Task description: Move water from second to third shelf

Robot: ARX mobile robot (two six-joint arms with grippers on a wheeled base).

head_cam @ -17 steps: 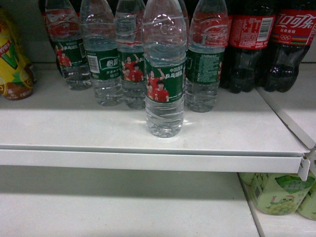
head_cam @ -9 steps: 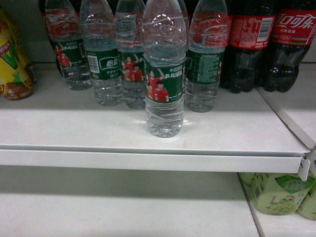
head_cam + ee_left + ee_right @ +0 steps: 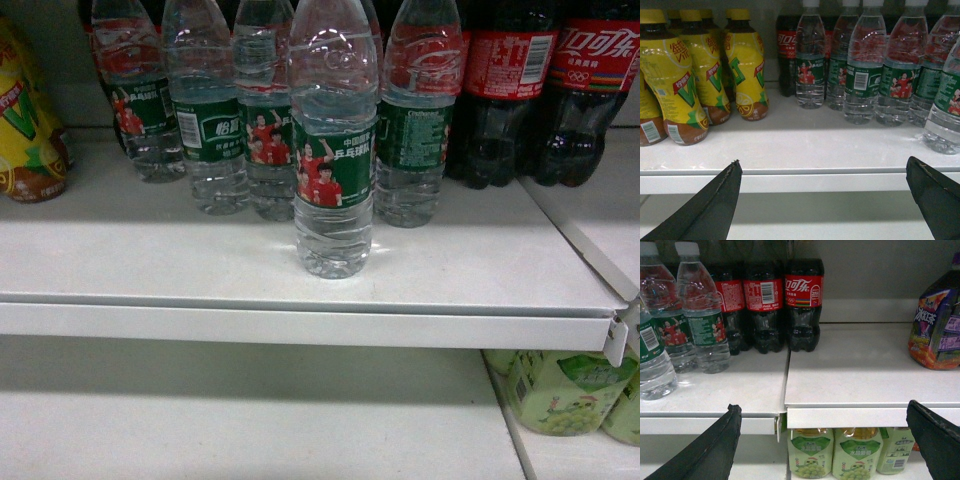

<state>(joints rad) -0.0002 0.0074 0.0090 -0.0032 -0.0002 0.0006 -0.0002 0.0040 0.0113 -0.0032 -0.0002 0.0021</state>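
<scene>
Standing alone near the shelf (image 3: 200, 265) front edge, ahead of its row, the full water bottle (image 3: 333, 150) looks heavy and slick, best gripped at the labelled waist, while left tool (image 3: 822, 200) and right tool (image 3: 822, 440) hang spread, empty.

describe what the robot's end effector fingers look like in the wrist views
Only the fingers show. The left end effector has two matte black, wedge-shaped fingers tapering to points, with thin pale wear along the edges. The right end effector fingers look the same. No cables or markings visible.
</scene>
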